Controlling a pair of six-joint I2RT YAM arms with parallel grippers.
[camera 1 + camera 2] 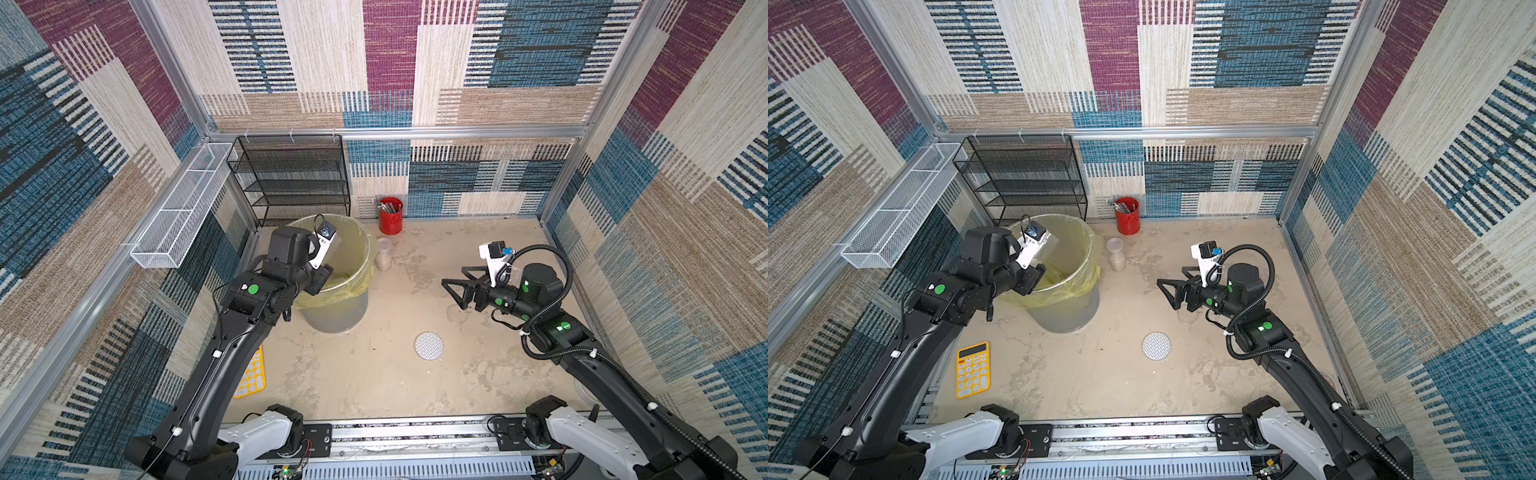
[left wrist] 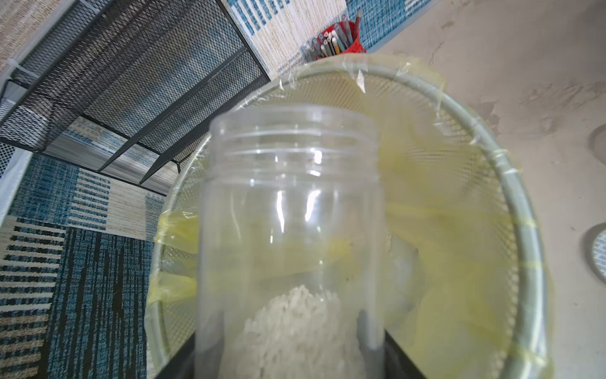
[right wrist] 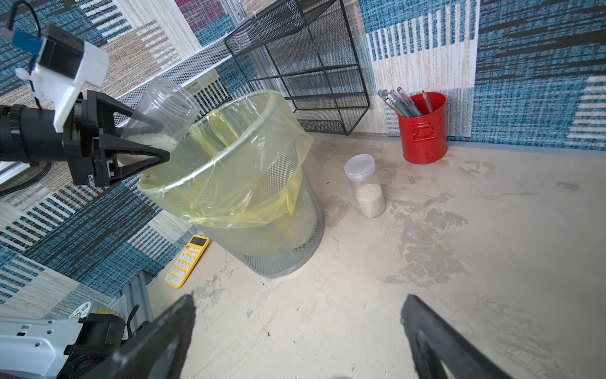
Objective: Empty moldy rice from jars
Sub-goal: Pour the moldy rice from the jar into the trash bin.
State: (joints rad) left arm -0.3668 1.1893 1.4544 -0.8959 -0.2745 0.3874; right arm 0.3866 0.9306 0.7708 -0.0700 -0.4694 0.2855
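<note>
Left pincer (image 3: pixel 164 139) tight around jar (image 3: pixel 167 98), raised; right pincer (image 1: pixel 452 276) splayed wide, empty.

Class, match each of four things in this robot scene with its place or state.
1 open clear plastic jar
2 lidded clear plastic jar
3 red metal cup
4 yellow calculator

A holds pens
B lies flat on the table
C gripped by the left hand above the grey mesh bin
D stands beside the bin

Pairs: 1-C, 2-D, 3-A, 4-B
</note>
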